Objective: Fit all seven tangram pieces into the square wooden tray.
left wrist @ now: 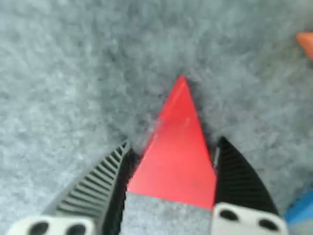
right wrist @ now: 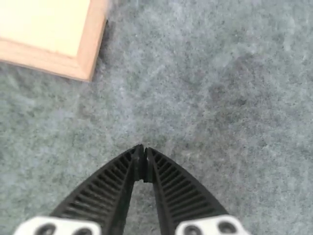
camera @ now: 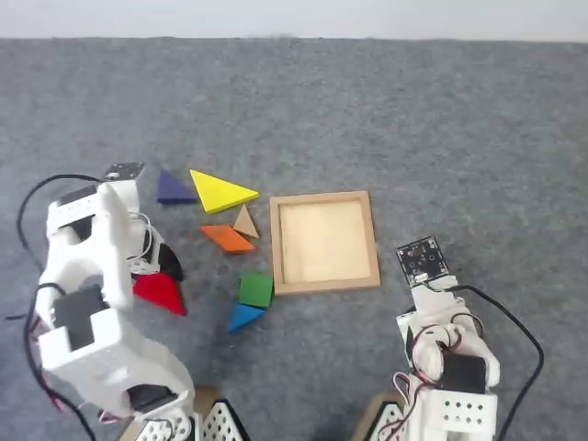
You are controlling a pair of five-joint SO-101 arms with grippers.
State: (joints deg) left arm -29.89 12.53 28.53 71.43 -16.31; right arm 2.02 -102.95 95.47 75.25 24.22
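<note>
Left wrist view: the left claw (left wrist: 173,143) grips the red triangle (left wrist: 176,164) across its sides, down at the grey tabletop (left wrist: 63,73). The right claw (right wrist: 143,149) is clenched on nothing near a corner of the wooden tray (right wrist: 85,61); the yellow triangle (camera: 220,190) and green square (camera: 256,289) lie outside it

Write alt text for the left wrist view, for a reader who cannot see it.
A red triangle lies on grey carpet, held between the black fingers of the left gripper. An orange piece and a blue piece peek in at the edge.
</note>
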